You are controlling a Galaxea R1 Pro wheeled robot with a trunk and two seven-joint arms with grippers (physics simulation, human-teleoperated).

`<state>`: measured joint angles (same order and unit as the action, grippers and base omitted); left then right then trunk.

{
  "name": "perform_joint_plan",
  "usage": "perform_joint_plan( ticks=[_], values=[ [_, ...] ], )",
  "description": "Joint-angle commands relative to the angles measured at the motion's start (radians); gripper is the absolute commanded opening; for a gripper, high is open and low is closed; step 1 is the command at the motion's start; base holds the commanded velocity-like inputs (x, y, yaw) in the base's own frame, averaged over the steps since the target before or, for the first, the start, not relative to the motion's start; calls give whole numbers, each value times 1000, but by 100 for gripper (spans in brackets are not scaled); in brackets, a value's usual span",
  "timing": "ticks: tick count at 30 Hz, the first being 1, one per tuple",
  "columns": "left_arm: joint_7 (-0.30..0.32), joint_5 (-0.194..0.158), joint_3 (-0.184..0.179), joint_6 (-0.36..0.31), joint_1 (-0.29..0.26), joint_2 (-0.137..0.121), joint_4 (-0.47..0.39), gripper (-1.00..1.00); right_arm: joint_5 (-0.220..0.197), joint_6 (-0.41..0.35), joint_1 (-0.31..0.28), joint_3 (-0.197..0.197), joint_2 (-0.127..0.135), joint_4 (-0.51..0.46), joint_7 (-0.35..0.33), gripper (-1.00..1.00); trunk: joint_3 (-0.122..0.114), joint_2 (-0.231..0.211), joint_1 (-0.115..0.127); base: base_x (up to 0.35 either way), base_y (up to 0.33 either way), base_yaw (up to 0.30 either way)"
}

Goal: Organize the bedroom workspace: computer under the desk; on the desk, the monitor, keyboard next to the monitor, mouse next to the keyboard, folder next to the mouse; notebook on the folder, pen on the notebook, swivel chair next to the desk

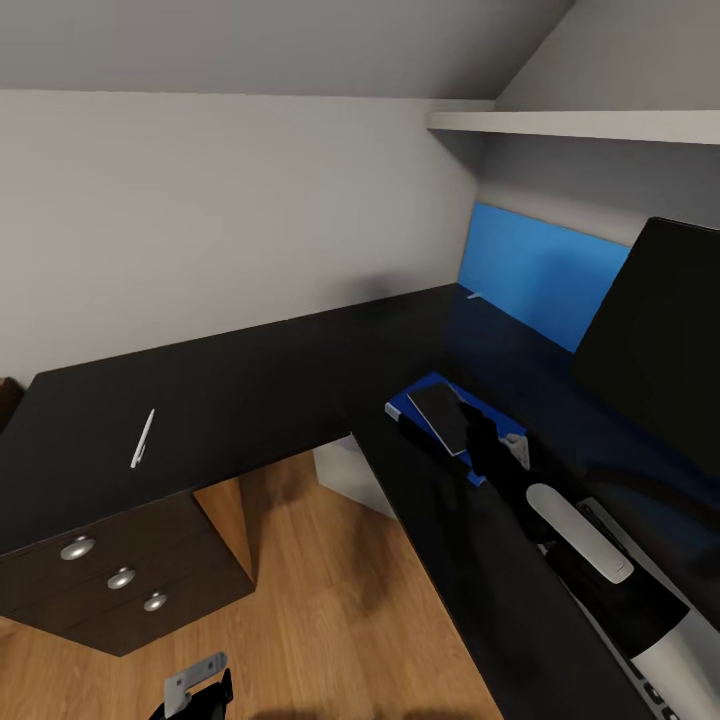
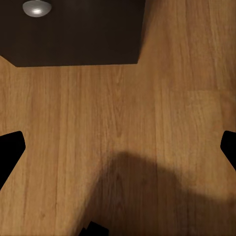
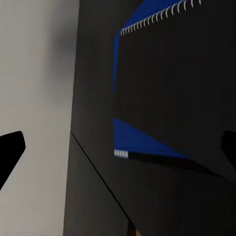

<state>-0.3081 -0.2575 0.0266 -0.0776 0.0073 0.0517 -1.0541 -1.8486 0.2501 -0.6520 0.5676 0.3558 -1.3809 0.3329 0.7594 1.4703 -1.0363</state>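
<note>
The right gripper [image 1: 487,432] is seen in the head view over the near end of the notebook [image 1: 440,416]. In the right wrist view its two dark fingertips [image 3: 11,150] stand wide apart, with nothing held between them. The notebook lies flat on the blue folder [image 1: 410,397], and both rest on the desk [image 1: 250,390], just on the near side of the monitor [image 1: 660,340]. Whether a finger touches the notebook cannot be told from the head view.

The left gripper [image 2: 118,147] hangs low over the oak floor [image 2: 118,113], beside the dark drawer cabinet [image 1: 130,590] under the desk's far wing; its fingers are spread and empty.

The pen [image 1: 143,438] lies well apart from the monitor, out on the desk's other wing above that cabinet, so it is judged to be the item not yet stacked.

Risks are judged as follows. If the right arm is swung away carelessly, the notebook could be dragged off the folder, or the monitor could be knocked by the forearm. The pen is thin and lies near the desk's front edge; it could be rolled off by a clumsy pinch.
</note>
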Motion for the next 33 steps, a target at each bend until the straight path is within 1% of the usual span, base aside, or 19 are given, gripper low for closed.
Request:
perform_joint_plan(
  ticks=[1, 15, 21, 23, 33],
  values=[
    [-2, -6, 1, -5, 0, 1, -3, 100, -7, 8, -1, 3, 1, -2, 1, 100, 1, 0, 0, 0, 0, 0],
    [-1, -6, 0, -5, 0, 2, -3, 100, -7, 12, -1, -1, 1, -12, -6, 100, 1, 0, 0, -9, 0, 0],
    [-1, -6, -1, -5, 0, 2, -3, 100, -7, 13, -1, -4, 2, -54, -8, 100, 1, 0, 0, -1, 0, 0],
    [-1, -6, 1, -5, 0, 2, -3, 100, -6, 12, -1, -3, 1, -70, -19, 100, 1, 0, 0, 0, 0, 0],
    [-2, -6, 0, -5, 0, 2, -1, 100, -6, 15, -1, -2, -1, -71, -25, 100, 1, 0, 0, 0, 0, 0]
  ],
)
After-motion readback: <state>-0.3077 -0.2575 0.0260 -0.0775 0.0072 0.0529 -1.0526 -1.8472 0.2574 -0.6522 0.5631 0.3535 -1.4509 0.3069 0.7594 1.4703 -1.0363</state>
